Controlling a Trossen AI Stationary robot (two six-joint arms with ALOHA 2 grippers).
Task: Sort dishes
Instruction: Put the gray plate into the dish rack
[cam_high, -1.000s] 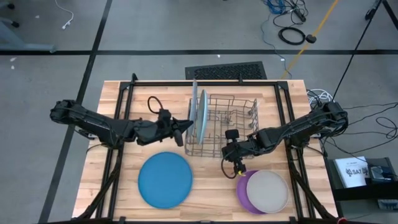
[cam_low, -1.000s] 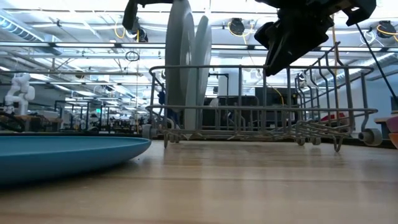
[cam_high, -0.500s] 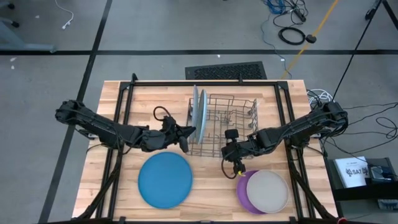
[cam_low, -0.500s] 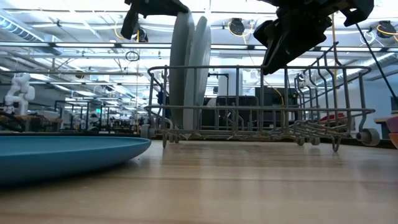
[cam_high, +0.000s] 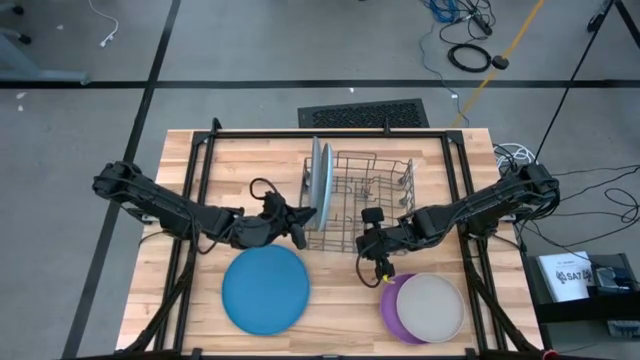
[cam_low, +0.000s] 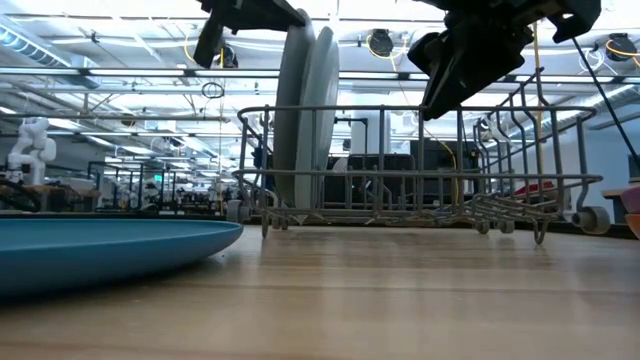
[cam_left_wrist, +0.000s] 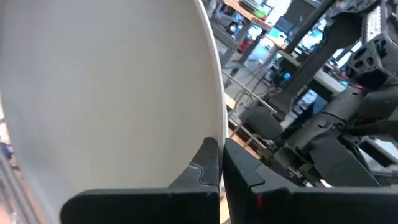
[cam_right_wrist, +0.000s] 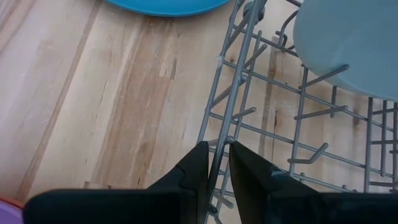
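High view, two plates (cam_high: 319, 183) on edge in rack (cam_high: 365, 205), faces sideways.

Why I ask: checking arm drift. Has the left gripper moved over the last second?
Yes. In the high view the left gripper, shut, has slid toward the table's near edge along the wire rack, nearer the blue plate.

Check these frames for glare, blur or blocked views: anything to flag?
Low view: bright ceiling lights backlight the dish rack, and the near blue plate is soft. Left wrist view: a pale plate fills most of the picture, background blurred. High view: evenly lit.
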